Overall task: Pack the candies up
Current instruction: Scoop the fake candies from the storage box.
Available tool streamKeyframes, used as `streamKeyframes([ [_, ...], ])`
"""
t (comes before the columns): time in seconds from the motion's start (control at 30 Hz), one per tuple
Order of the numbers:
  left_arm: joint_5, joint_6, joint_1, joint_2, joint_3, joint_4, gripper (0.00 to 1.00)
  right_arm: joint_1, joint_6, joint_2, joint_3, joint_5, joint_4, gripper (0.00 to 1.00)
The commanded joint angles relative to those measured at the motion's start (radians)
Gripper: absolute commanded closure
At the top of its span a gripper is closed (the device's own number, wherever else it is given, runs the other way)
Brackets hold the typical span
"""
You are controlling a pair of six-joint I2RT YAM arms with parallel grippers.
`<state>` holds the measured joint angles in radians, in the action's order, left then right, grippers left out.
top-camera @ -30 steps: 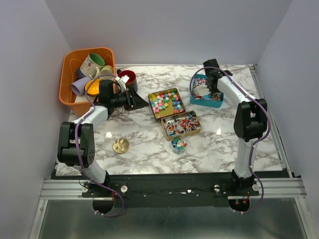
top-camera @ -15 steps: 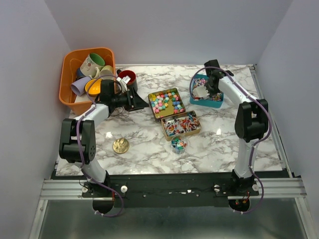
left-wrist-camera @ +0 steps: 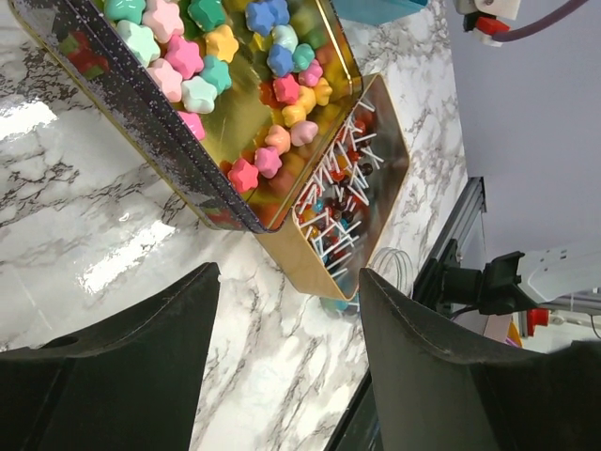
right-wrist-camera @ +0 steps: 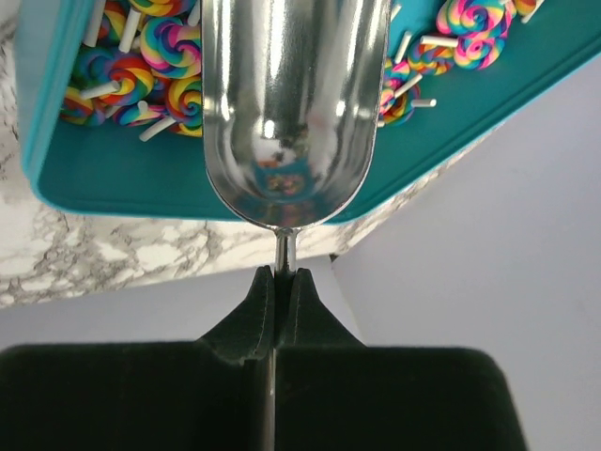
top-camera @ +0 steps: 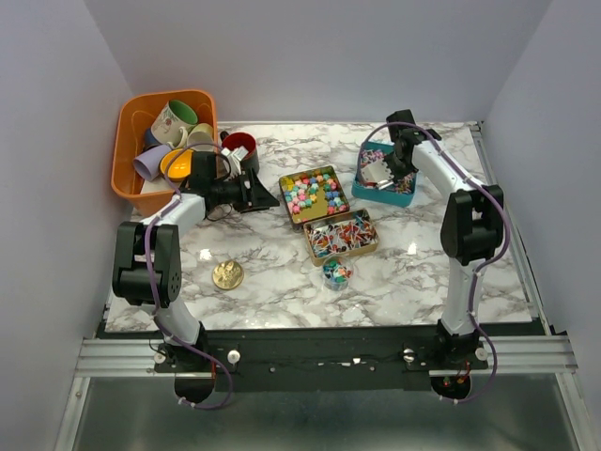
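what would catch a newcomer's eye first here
The open gold tin of pastel star-shaped candies in the middle, with a second tin of small lollipops right beside it on the near side. At the far right, a shiny metal scoop pinched in the shut right jaws hangs over a teal tray of swirl lollipops; an orange bin of mugs stands far left.

Mugs sit in the basket far left. Two tins of candies lie at centre, a tray to their right, a lid front-left.
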<state>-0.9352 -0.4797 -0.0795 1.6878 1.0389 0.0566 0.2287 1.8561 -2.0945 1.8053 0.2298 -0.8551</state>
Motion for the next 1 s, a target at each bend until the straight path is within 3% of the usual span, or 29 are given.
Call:
streamKeyframes([
  [0.0,0.032,0.073,0.006,0.007,0.016,0.072,0.31,0.027,0.042,-0.084,0.0,-0.224,-0.217,0.99],
  [0.23,0.042,0.108,0.007,0.013,0.027,0.117,0.31,0.027,-0.018,-0.16,0.103,-0.32,-0.305,0.99],
  [0.47,0.067,0.136,0.007,0.041,0.041,0.138,0.31,0.027,-0.017,-0.177,0.131,-0.359,-0.256,0.99],
  [0.57,0.119,0.147,0.003,0.084,0.047,0.157,0.39,0.034,-0.002,-0.182,0.127,-0.357,-0.257,0.99],
  [0.73,0.249,0.208,-0.045,0.142,0.095,0.209,0.7,0.044,-0.034,-0.199,0.149,-0.359,-0.266,0.99],
  [0.97,0.331,0.201,-0.161,0.217,0.124,0.17,0.84,0.081,-0.145,-0.213,0.186,-0.38,-0.26,0.99],
])
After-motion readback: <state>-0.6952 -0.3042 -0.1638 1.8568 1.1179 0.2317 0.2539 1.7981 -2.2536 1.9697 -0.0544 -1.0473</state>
